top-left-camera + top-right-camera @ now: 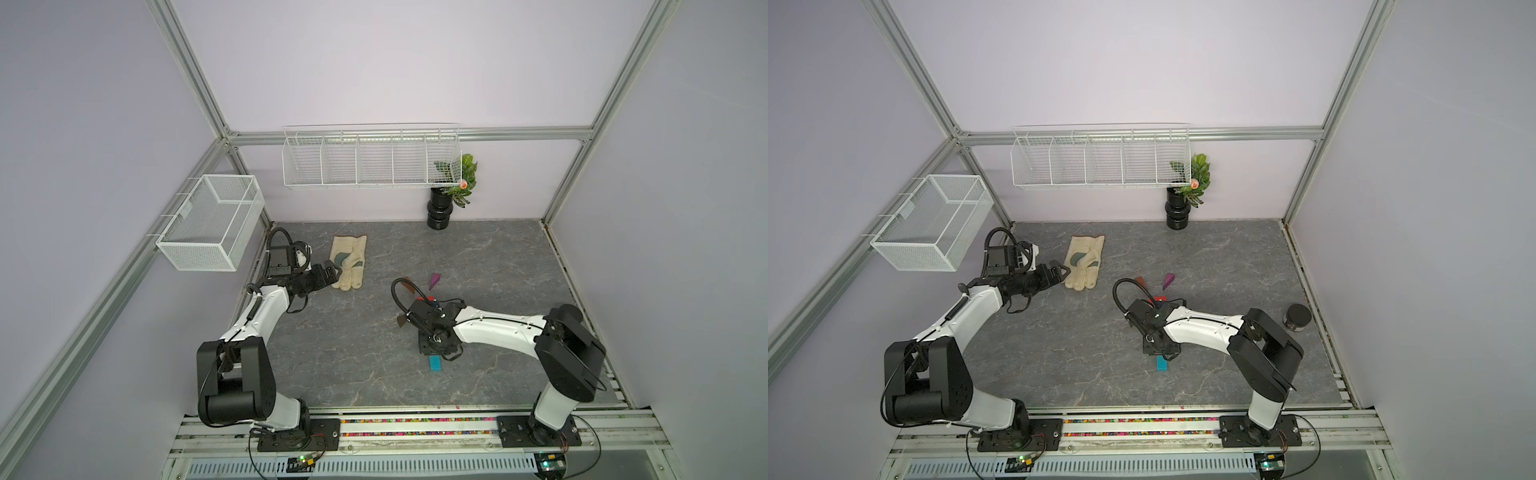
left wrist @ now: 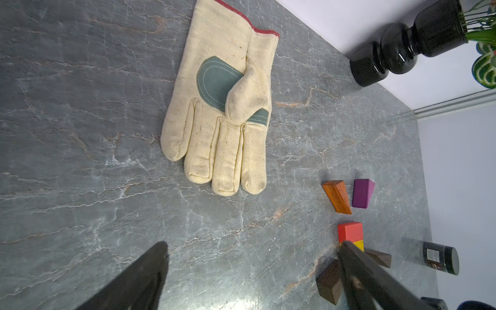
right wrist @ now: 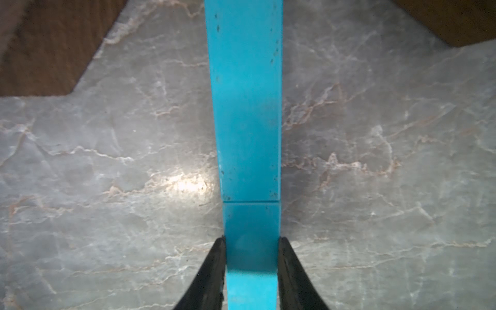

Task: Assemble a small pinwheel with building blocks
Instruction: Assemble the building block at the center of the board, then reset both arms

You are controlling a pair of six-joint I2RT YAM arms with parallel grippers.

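White wire compartment shelf [image 1: 370, 162] on the far wall, white mesh basket [image 1: 212, 220] on the left wall. On the grey marbled tabletop [image 1: 332, 353], the right gripper [image 3: 252, 241] clamps a teal wooden bar [image 3: 251, 228], stem of the flat block pinwheel [image 2: 350, 232] mid-table. The left gripper [image 2: 253, 245] gapes beside a cream work glove [image 2: 222, 107].

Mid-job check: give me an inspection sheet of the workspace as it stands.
Surface: grey marbled tabletop, no spills seen.
Job's things: teal bars end to end; red block touching yellow block; orange wedge, purple wedge, dark wedges around them.
Clutter: cream glove; dark jar.
Grippers: left gripper open, empty; right gripper shut on end teal bar.
Cables: black cable loop above right wrist.
Surroundings: wire baskets, potted plant.
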